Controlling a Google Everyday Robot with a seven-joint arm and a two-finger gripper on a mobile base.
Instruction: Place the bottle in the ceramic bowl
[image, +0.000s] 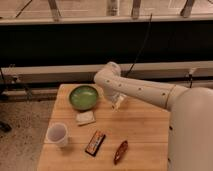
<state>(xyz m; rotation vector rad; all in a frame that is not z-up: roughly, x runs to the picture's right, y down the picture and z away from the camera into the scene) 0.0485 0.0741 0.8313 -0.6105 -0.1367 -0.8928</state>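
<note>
You are getting nothing readable here; the dark bar lying nearer you and left of the jaws is showing only blurred marks. The jaws are hovering just right of the ceramic bowl.

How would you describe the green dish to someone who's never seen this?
On the wooden table, look toward the back left: the round glossy green ceramic bowl sits just left of the robot's gripper, behind a flat whitish bar. It is the only green thing, wider than the translucent white cup nearer the front.
</note>
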